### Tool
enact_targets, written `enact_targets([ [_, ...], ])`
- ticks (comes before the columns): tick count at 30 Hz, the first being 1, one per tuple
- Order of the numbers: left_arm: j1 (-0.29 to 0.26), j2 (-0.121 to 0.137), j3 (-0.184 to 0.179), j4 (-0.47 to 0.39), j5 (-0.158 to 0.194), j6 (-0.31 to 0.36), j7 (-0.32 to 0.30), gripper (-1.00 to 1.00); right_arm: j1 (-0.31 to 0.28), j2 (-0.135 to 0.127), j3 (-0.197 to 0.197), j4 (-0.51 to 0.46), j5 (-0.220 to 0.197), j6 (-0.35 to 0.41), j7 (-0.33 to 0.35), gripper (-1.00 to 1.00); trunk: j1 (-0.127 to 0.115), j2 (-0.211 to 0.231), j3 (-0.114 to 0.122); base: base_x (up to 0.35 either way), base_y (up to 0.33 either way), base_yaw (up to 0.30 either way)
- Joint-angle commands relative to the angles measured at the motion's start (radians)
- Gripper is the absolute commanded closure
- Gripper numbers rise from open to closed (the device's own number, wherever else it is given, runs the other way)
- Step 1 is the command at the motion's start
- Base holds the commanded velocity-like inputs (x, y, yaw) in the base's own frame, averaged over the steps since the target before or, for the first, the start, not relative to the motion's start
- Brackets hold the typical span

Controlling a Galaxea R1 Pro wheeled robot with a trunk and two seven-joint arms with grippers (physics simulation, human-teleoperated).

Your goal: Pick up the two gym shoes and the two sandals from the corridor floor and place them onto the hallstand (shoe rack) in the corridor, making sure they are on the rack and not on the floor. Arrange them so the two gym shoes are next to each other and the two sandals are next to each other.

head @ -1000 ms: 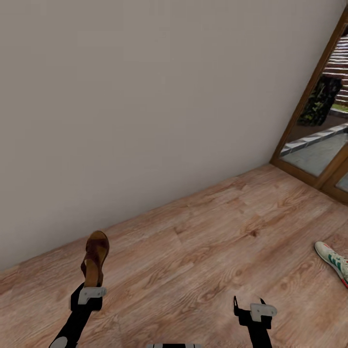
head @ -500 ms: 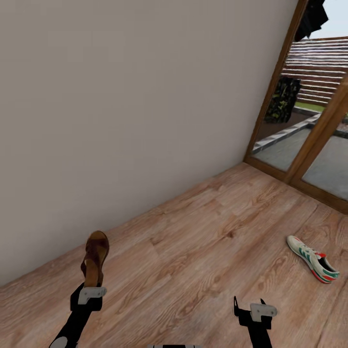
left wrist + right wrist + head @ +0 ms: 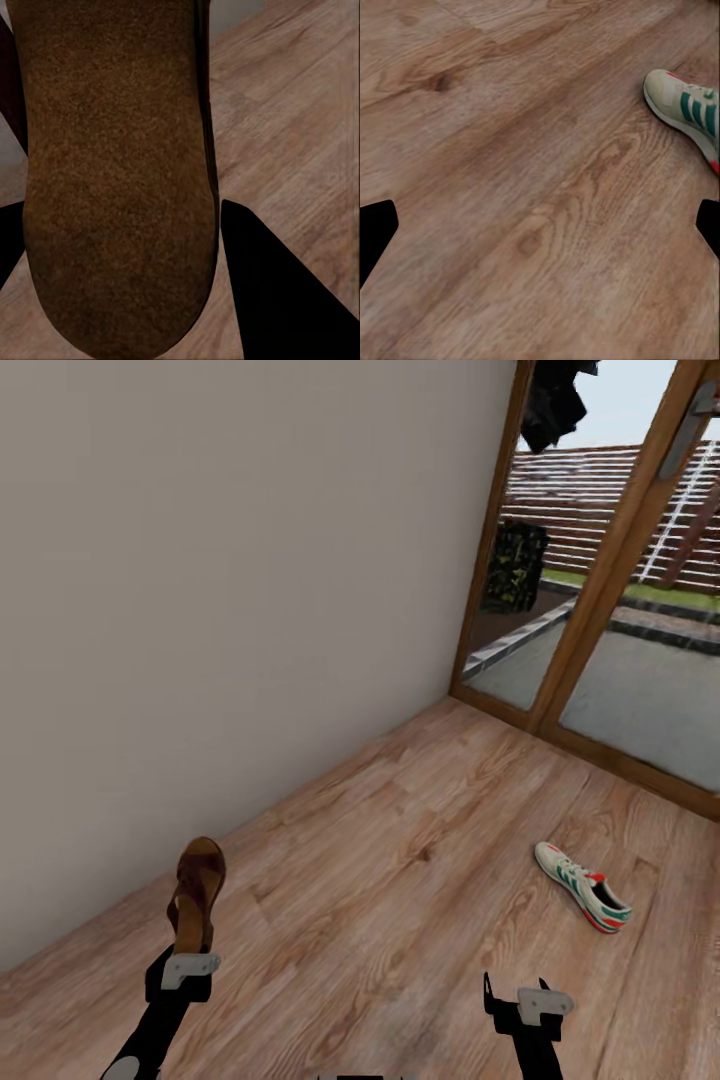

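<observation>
A brown sandal stands upright in my left gripper, which is shut on its heel end; its rough brown sole sits close before the left wrist camera, with a dark finger beside it. One white gym shoe with green stripes and a red heel lies on the corridor floor at the right, and its toe is in the right wrist view. My right gripper hangs open over bare planks, short of that shoe. The hallstand is out of view.
A plain beige wall runs along the left and meets a wood-framed glass door at the back right, with a patio beyond it.
The whole view has swung to the right: the door and the gym shoe slid leftward into the picture. Both arms and the held sandal keep their places in the view.
</observation>
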Motion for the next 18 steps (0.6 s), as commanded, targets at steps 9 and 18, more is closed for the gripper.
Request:
enact_targets([
  [9,0.000,-0.001,0.007,-0.001,-0.011,-0.004,-0.005,1.00,-0.001,0.000,0.009,0.000,-0.007,-0.002,-0.003,-1.00,0.000,0.000,0.005,0.197,-0.216,-0.241],
  [18,0.000,-0.001,0.007,-0.001,-0.011,-0.005,-0.005,1.00,-0.001,0.000,0.010,0.000,-0.007,-0.001,-0.002,-1.00,0.000,0.000,0.005,0.228,-0.214,-0.019],
])
